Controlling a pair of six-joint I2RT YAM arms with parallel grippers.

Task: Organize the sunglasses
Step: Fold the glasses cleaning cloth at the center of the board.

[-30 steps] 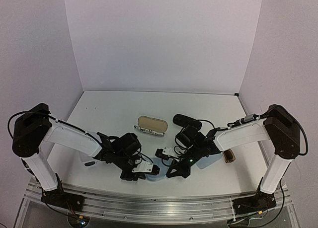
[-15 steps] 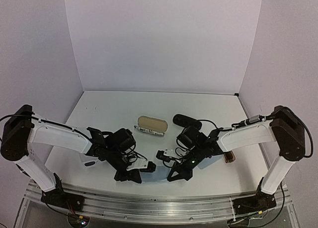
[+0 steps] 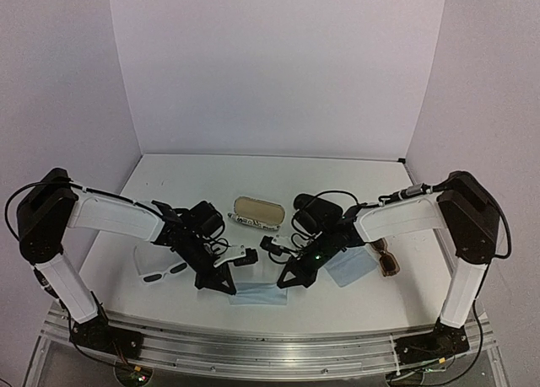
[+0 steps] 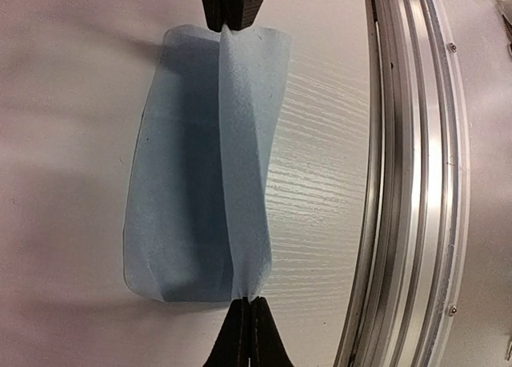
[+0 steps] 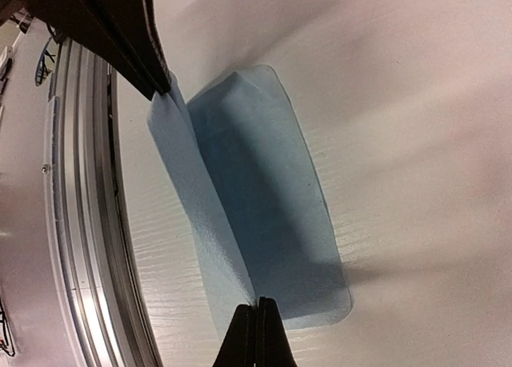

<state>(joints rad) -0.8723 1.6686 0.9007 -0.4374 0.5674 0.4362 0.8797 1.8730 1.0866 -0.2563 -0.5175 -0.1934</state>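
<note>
Left gripper [image 3: 228,287] and right gripper [image 3: 284,282] each pinch shut on opposite ends of the blue cloth [image 4: 200,167], raising a ridge near the table [image 3: 194,185] front edge, white sunglasses [image 3: 164,271] lying off left, brown sunglasses [image 3: 386,258] off right beside a second cloth [image 3: 353,271].

The light-blue cloth [image 4: 184,183] lies on the table [image 4: 320,183], fingers [image 4: 238,343] pinching both ends
</note>
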